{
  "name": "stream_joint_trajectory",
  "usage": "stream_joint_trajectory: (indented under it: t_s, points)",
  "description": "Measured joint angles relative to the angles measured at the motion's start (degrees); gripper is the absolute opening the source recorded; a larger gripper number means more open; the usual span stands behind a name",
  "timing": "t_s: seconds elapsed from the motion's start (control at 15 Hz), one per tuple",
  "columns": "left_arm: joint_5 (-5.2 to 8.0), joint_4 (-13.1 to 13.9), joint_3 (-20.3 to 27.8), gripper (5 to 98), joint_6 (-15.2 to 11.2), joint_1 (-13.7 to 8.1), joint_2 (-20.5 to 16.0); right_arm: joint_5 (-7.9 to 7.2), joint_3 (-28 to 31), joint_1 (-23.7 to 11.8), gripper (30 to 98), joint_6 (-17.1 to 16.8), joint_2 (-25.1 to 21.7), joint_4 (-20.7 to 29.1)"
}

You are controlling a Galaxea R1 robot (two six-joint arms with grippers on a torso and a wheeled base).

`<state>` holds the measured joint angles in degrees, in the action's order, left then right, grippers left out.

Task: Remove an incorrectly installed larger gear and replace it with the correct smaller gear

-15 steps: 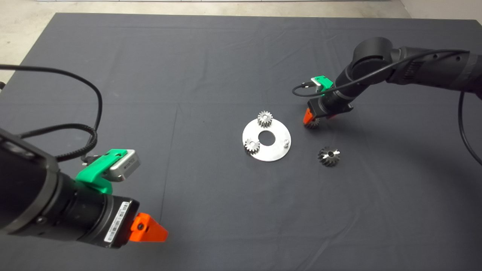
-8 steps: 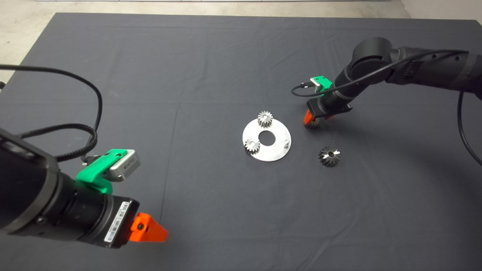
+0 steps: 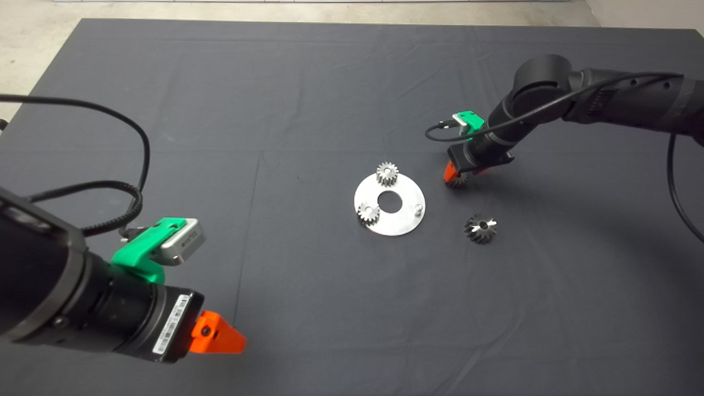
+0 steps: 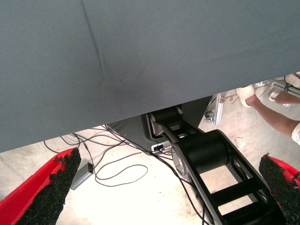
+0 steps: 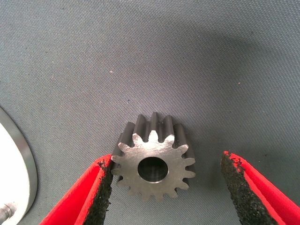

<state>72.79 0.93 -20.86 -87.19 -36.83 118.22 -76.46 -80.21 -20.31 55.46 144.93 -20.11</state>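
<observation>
The smaller gear [image 3: 456,180], a dark-grey spur gear, lies flat on the mat just right of the round steel plate [image 3: 404,220]. My right gripper [image 3: 459,175] is lowered over it and open. In the right wrist view the gear [image 5: 152,161] sits between the fingers, with one pad [image 5: 101,187] against its teeth and the other pad [image 5: 234,180] well apart from it. The larger gear [image 3: 480,229], cone-shaped with slanted teeth, lies loose on the mat nearer the front. My left gripper [image 3: 220,340] is parked open at the lower left.
Two bright silver gears [image 3: 387,173] [image 3: 368,213] sit on the plate, and a bare peg [image 3: 418,208] stands at its right side. The left wrist view shows the mat's edge, floor cables, the robot's base and a person's leg [image 4: 274,115].
The right gripper has shifted only very slightly over the smaller gear. The gears, the plate and the left arm have not moved.
</observation>
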Motion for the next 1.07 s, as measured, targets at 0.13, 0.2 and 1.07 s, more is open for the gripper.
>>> stream_joint_trajectory:
  t_s: [0.13,0.2,1.07]
  points:
    - [-0.02,0.0,0.0,98.1,0.0,0.0,0.0,0.00,0.0,0.0,60.6,0.0,0.0,0.0]
    - [-0.05,0.0,0.0,98.1,0.0,0.0,0.0,0.00,0.0,0.0,60.6,0.0,0.0,0.0]
    - [-0.24,0.0,0.0,98.1,0.0,0.0,0.0,0.02,0.0,0.0,60.6,0.0,0.0,0.0]
